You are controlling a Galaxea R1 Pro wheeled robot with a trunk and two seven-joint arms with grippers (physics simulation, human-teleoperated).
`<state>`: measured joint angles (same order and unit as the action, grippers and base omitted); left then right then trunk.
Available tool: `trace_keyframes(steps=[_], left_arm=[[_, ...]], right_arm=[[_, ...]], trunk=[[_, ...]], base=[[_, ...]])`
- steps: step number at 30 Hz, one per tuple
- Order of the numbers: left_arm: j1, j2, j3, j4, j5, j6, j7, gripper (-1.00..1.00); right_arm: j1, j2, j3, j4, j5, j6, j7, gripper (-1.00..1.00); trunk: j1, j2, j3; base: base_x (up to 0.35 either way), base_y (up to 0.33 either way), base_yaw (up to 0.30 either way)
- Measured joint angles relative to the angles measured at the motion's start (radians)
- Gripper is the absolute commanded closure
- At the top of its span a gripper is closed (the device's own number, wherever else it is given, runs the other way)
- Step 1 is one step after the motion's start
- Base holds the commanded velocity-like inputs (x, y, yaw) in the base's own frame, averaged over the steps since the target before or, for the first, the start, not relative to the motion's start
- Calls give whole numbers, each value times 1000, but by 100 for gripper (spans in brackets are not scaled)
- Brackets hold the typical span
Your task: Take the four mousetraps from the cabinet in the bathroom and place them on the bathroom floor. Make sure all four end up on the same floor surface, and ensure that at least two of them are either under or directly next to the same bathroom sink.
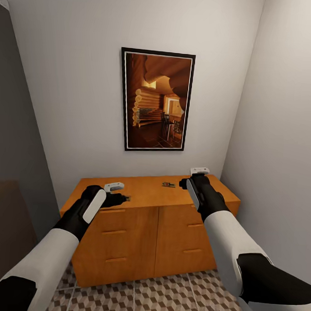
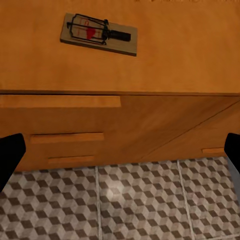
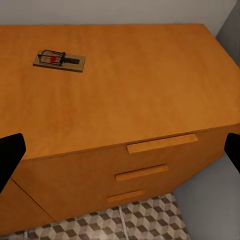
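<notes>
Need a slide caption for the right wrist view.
Right gripper, open, above the orange-brown cabinet, one mousetrap lying on its top.

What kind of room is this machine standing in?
Probably a small room corner in a home: a wooden cabinet against a plain wall, a framed picture above, cube-patterned floor tiles.

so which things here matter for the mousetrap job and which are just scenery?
Belongs to the job:
- mousetrap on the cabinet top
- cabinet it lies on
- tiled bathroom floor, where it should end up
- left tool and right tool, both open and empty

Just there:
- framed picture on the wall
- walls around the cabinet
</notes>
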<state>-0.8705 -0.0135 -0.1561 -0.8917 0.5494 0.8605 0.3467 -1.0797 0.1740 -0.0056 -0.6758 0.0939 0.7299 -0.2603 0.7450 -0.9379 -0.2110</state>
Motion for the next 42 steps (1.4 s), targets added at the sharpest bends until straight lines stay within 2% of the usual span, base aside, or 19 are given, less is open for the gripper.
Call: trace_keyframes(steps=[6, 9, 11, 24, 35, 42], left_arm=[[-1, 0, -4, 1, -3, -6, 7, -100], [-1, -30, -9, 6, -1, -12, 55, -100], [-1, -33, -12, 10, -3, -13, 56, -100], [-1, -35, -15, 3, -4, -18, 58, -100], [-1, -34, -12, 5, -3, -19, 60, -100], [-1, -34, -13, 14, -5, -20, 59, -100]], right_arm=[[-1, 0, -3, 5, -2, 2, 1, -100], [-1, 0, -3, 5, 1, 3, -3, -100], [-1, 0, -3, 5, 0, 3, -4, -100], [-1, 0, -3, 28, -4, -12, -2, -100], [-1, 0, -4, 71, -3, -13, 3, -100], [-1, 0, -2, 73, -3, -7, 17, -100]], trunk=[[0, 0, 0], [-1, 0, 0], [-1, 0, 0], [-1, 0, 0], [0, 0, 0], [0, 0, 0]], base=[[6, 0, 0], [259, 0, 0], [317, 0, 0], [320, 0, 0], [74, 0, 0], [230, 0, 0]])
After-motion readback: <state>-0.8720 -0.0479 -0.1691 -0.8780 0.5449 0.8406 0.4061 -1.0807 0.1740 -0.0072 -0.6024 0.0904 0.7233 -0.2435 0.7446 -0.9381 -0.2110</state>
